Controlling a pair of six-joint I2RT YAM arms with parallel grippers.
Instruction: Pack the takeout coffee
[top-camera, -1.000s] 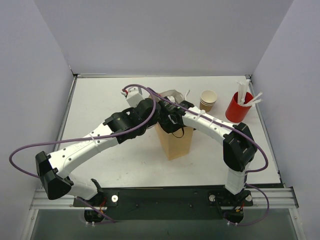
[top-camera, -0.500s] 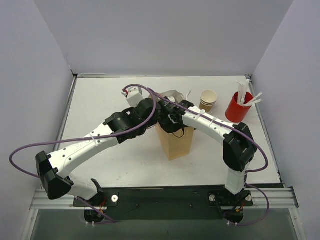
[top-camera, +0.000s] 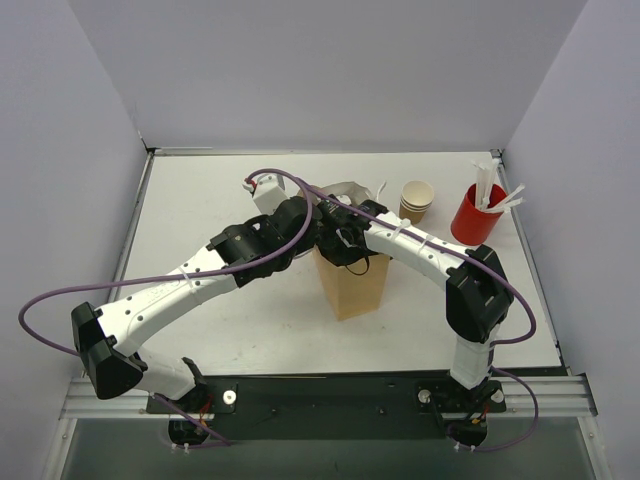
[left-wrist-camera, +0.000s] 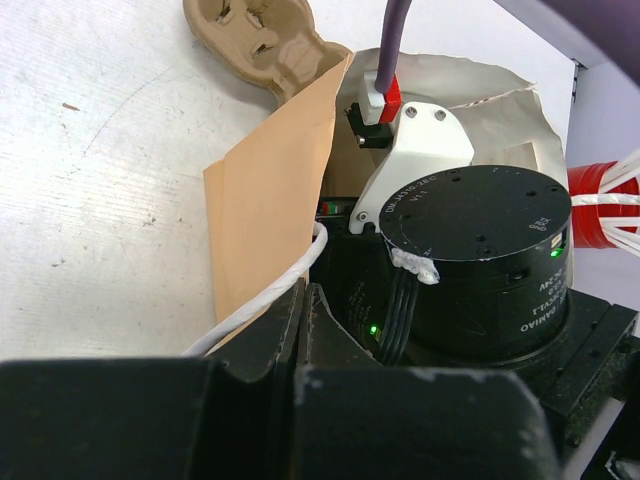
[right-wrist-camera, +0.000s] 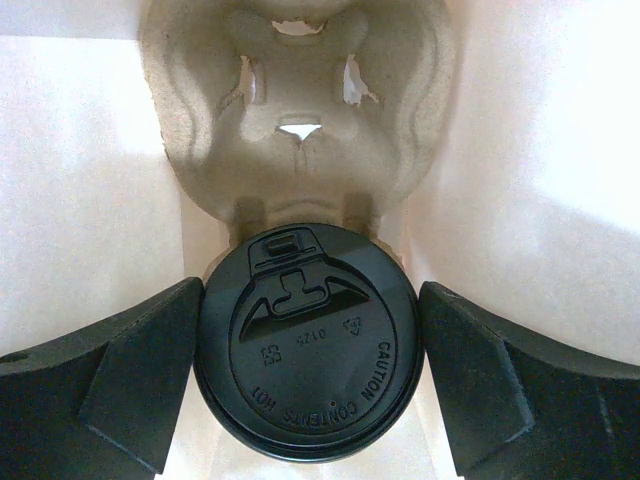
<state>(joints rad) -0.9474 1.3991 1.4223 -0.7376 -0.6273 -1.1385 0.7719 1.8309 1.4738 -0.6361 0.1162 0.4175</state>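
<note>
Right gripper (right-wrist-camera: 310, 290) straight over the lidded coffee cup (right-wrist-camera: 305, 345), upright mid-frame in the bag (top-camera: 350, 290), jaws flanking it: gripping or freed, can't tell. Left gripper (left-wrist-camera: 300, 320) clenched.

The left arm (top-camera: 190, 290) and right arm (top-camera: 430, 250) both reach forward and inward, their wrists meeting side by side at the middle. The left end effector (left-wrist-camera: 305, 300) is pressed fully closed. The right end effector (right-wrist-camera: 310, 380) points downward, its fingers (right-wrist-camera: 130, 390) about a lid's width apart.

lidded cup (right-wrist-camera: 305, 345) in carrier (right-wrist-camera: 300, 110), inside bag (top-camera: 352, 290)
</note>
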